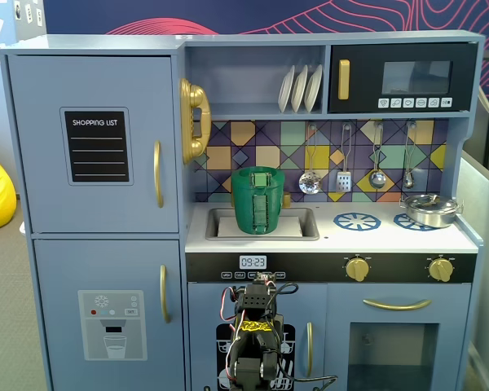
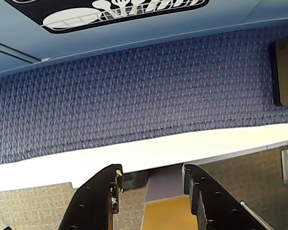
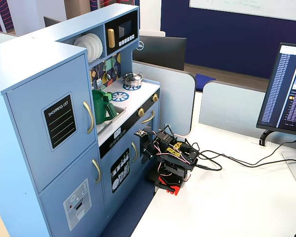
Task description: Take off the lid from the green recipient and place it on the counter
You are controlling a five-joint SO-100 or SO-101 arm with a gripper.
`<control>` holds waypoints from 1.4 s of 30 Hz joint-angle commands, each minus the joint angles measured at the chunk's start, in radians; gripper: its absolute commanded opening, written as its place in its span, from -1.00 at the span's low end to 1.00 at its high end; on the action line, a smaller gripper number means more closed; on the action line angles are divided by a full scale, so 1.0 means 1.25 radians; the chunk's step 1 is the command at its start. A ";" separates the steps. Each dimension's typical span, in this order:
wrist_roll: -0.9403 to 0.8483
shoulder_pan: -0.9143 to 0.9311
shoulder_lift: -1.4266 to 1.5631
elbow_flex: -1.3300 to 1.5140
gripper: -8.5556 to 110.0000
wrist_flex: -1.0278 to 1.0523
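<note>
Now the Arm Is Folded Low, Far Below the Green Pot

The toy kitchen (image 1: 106, 204) is seen as the biggest thing, tall and grey-blue, with a fridge door on the left side of a fixed view. The counter (image 1: 391, 236) is found across its middle, white and flat, with a sink at its left end and blue burner prints to the right. A silver pot (image 1: 429, 209) is set near the counter's right end.

The green recipient (image 1: 257, 200) is stood upright in the sink, at the left end of the counter, with its ribbed handle turned to the front. The lid (image 1: 257, 171) is thought to be on top of it, but only a green top edge can be made out, so this cannot be told for sure.

The arm is folded down low in front of the kitchen's lower doors. The gripper (image 2: 151, 184) is seen in the wrist view with its two dark fingers spread apart, and nothing is held between them. It is pointed down at the blue mat.

So the lid lies well above the gripper and a little deeper in. The arm would have to be lifted straight up and reached forward over the sink.
</note>
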 commanded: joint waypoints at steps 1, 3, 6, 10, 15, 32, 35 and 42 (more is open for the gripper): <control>0.025 0.005 -0.007 0.000 -0.86 0.145; 0.027 0.005 -0.007 0.000 -0.86 0.145; 0.032 0.005 -0.007 0.000 -0.86 0.145; 0.032 0.005 -0.007 0.000 -0.86 0.145; 0.021 0.018 -0.007 0.000 -0.86 0.117; -0.042 0.049 -0.331 -0.632 -0.69 -0.576; -0.049 0.045 -0.433 -0.752 -0.46 -0.601; -0.081 0.038 -0.561 -0.886 -0.37 -0.702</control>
